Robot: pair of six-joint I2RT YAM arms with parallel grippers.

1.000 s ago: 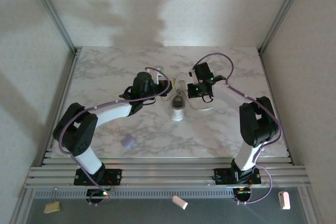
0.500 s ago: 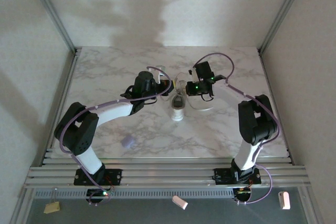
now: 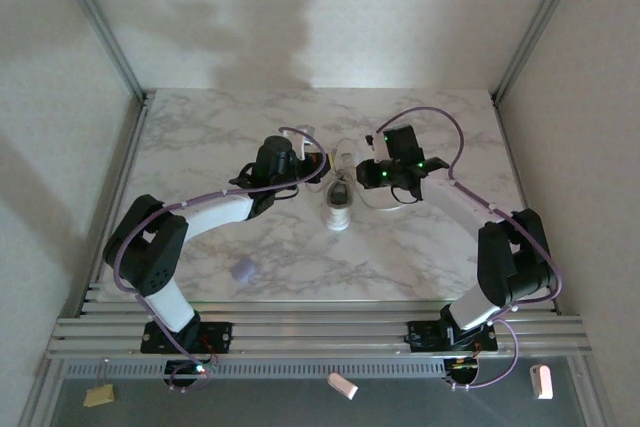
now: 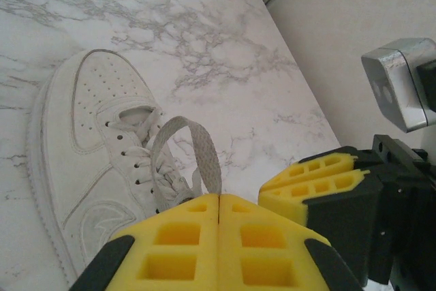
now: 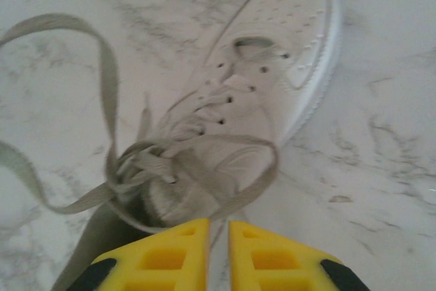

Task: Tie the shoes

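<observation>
The white shoe (image 3: pixel 340 203) lies in the middle of the marble table, toe toward the far edge. My left gripper (image 3: pixel 322 169) is at the shoe's left side and my right gripper (image 3: pixel 368 175) at its right, both over the tongue end. In the left wrist view the left gripper (image 4: pixel 219 199) is shut on a lace loop (image 4: pixel 197 148) rising from the shoe (image 4: pixel 95 141), with the right gripper's yellow fingers (image 4: pixel 320 182) close beside. In the right wrist view the right gripper (image 5: pixel 219 226) stands slightly open, holding nothing over the shoe (image 5: pixel 279 66).
A loose lace end (image 5: pixel 102 66) curls over the marble beside the shoe. A small lavender blob (image 3: pixel 241 269) lies at the near left of the table. Metal frame posts (image 3: pixel 100 22) and walls border the table. Small items (image 3: pixel 343 385) lie below the front rail.
The right arm has swung outward to the right and its gripper has shifted slightly right. The left arm and the shoe have stayed put.
</observation>
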